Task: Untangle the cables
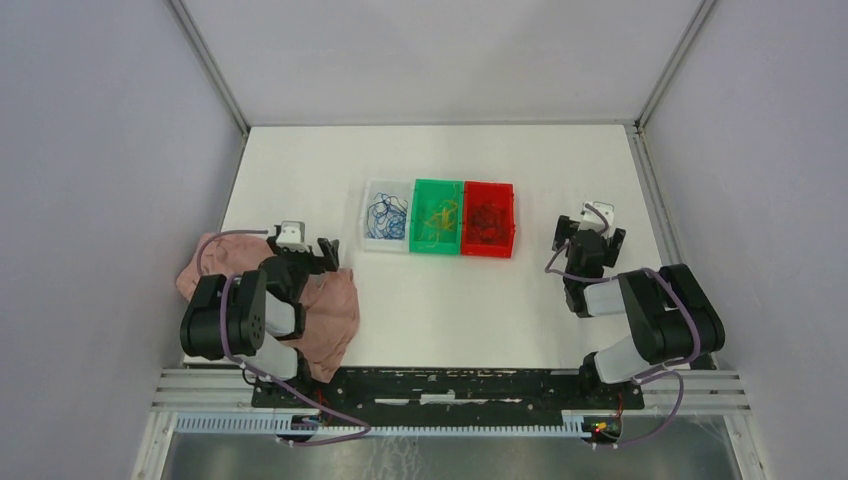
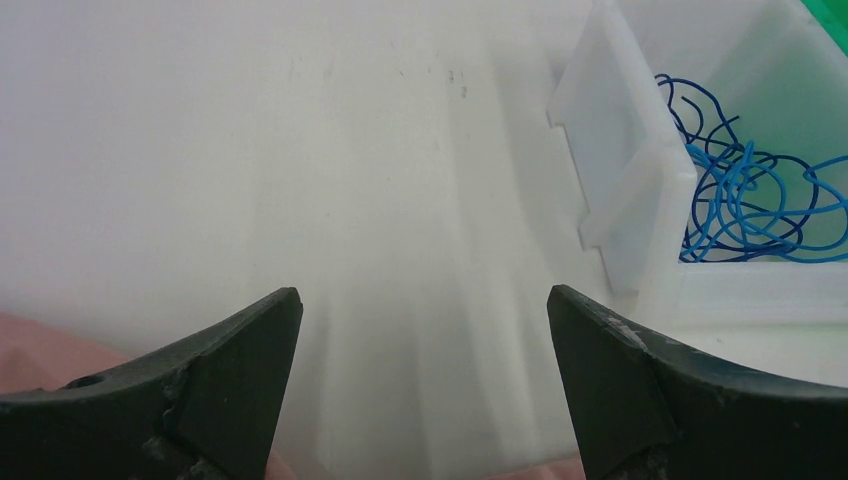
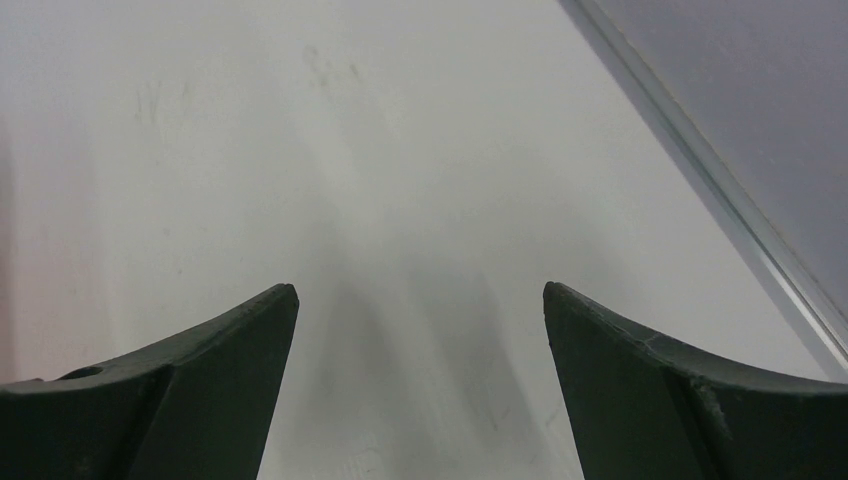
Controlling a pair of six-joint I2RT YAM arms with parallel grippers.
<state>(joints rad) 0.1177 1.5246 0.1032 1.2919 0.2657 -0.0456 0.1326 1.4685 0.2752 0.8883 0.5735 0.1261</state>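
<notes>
The cables lie sorted by colour in three bins at mid-table. Blue cables (image 1: pixel 386 216) (image 2: pixel 745 195) are looped in the white bin (image 1: pixel 367 215) (image 2: pixel 620 180). Yellow-orange cables (image 1: pixel 438 216) fill the green bin (image 1: pixel 437 184), and dark cables (image 1: pixel 487 218) fill the red bin (image 1: pixel 488 186). My left gripper (image 1: pixel 318 248) (image 2: pixel 425 300) is open and holds nothing, left of the white bin at the far edge of the pink cloth. To the right of the red bin, my right gripper (image 1: pixel 590 232) (image 3: pixel 420 295) also stands open with nothing in it.
A pink cloth (image 1: pixel 330 310) lies under the left arm at the near left. The enclosure's right wall (image 3: pixel 760 110) runs close beside the right gripper. White table (image 1: pixel 450 300) stretches between the arms and the bins.
</notes>
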